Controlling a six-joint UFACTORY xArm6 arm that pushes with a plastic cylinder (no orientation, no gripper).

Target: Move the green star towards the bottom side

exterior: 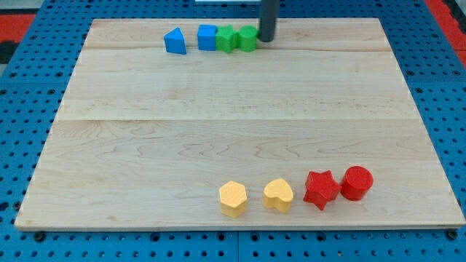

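Two green blocks sit side by side near the view's top edge of the wooden board [145, 109]. The left one [227, 38] looks like the green star and touches a blue cube [207, 37] on its left. The right one [248, 38] looks rounder. My tip [266, 41] is at the right side of the rounder green block, touching or almost touching it. The rod rises out of the view's top.
A blue triangle [174, 41] lies left of the blue cube. Near the view's bottom edge stand a yellow hexagon [233, 199], a yellow heart [278, 194], a red star [321, 189] and a red cylinder [357, 182]. Blue pegboard surrounds the board.
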